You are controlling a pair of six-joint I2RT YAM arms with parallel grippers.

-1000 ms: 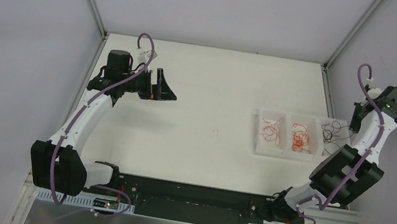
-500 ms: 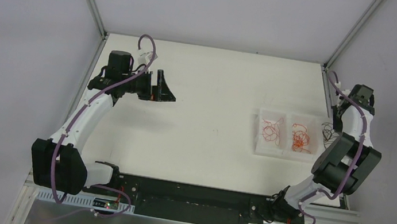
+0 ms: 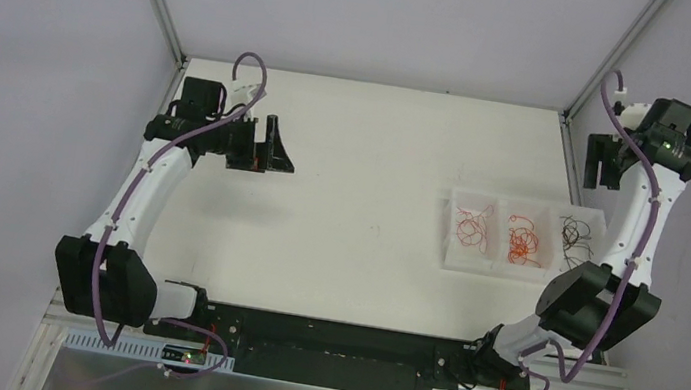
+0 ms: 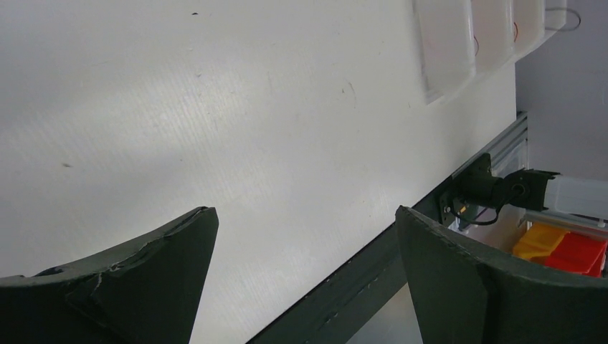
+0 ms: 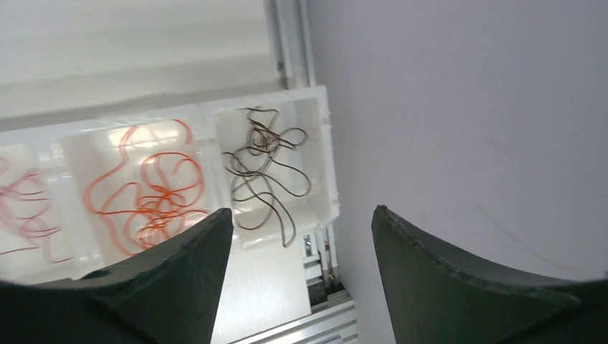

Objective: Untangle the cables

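Found cables [image 3: 520,240] lying in three compartments of a white tray [image 3: 496,268] by the bench's [image 3: 376,159] right edge. Found right end effector [image 3: 606,164] wide, empty, raised apart near far right corner; left end effector [image 3: 279,146] wide, empty, far left.

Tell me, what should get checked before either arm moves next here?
1. Left gripper open, holding nothing: ok.
2. Right gripper open, holding nothing: ok.
3. Thin red wires, orange wires and dark wires each in a separate compartment of the white plastic tray: ok.
4. Orange wires free of knots: cannot tell; they lie looped over one another.
5. Right gripper apart from the tray: ok.
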